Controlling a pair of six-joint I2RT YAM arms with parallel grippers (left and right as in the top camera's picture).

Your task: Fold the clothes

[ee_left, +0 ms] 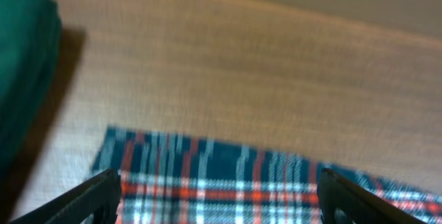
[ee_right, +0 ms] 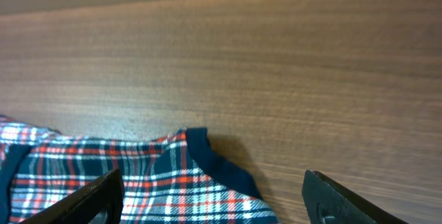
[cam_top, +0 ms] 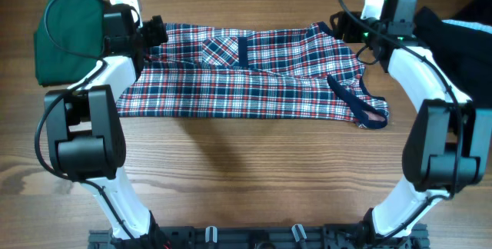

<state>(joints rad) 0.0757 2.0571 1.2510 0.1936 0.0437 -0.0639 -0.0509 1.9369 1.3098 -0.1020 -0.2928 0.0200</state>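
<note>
Plaid dress [cam_top: 246,76] in red, white and navy lies doubled into a long band on the wooden table [cam_top: 246,180]. Left gripper [cam_top: 156,32] and right gripper [cam_top: 344,28] hover at its two far corners, fingers spread and empty, seemingly about to grip the cloth there. Green garment [cam_top: 69,38] sits folded at the left, likely set aside as done.

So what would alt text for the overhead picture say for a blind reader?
A plaid dress lies spread across a wooden table between a robot's left arm and right arm. A green garment sits beyond its left end, a black one at the right edge.
</note>
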